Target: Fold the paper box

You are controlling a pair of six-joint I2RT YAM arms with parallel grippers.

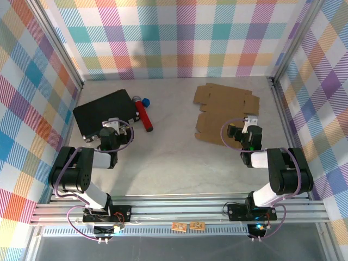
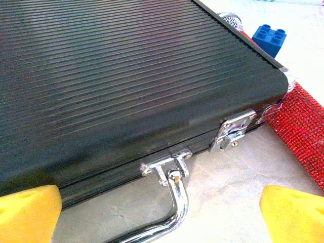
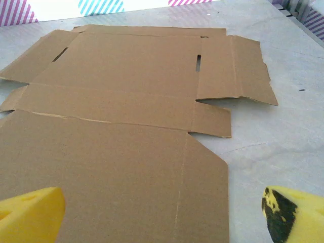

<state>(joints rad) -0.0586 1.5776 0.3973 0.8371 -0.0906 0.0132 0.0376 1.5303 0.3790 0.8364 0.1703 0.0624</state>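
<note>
The paper box (image 1: 225, 111) lies flat and unfolded on the far right part of the table (image 1: 174, 157), a brown corrugated sheet with its flaps and tabs spread out. From the right wrist camera the sheet (image 3: 126, 101) runs from the near edge into the distance: a large panel with a cut corner is nearest, a narrow strip lies beyond it, then a wider panel with two slots, and side flaps reach out to the right.

The right gripper (image 1: 247, 122) sits at the near edge of the sheet. Its jaws stand wide apart with nothing between them. In its own view (image 3: 162, 217) one yellow pad (image 3: 30, 215) is over the cardboard and the other is over bare table to the right.

The left gripper (image 1: 113, 124) is at the near side of a ribbed black case (image 1: 106, 111) on the far left. Its jaws are also spread wide and hold nothing (image 2: 162, 217). The yellow fingertips (image 2: 30, 212) flank the case's chrome handle (image 2: 172, 202), with a silver latch (image 2: 233, 132) to the right of it.

A red glitter microphone (image 1: 144, 114) lies along the right side of the case, and a blue building block (image 1: 147, 101) sits just beside its far end.
</note>
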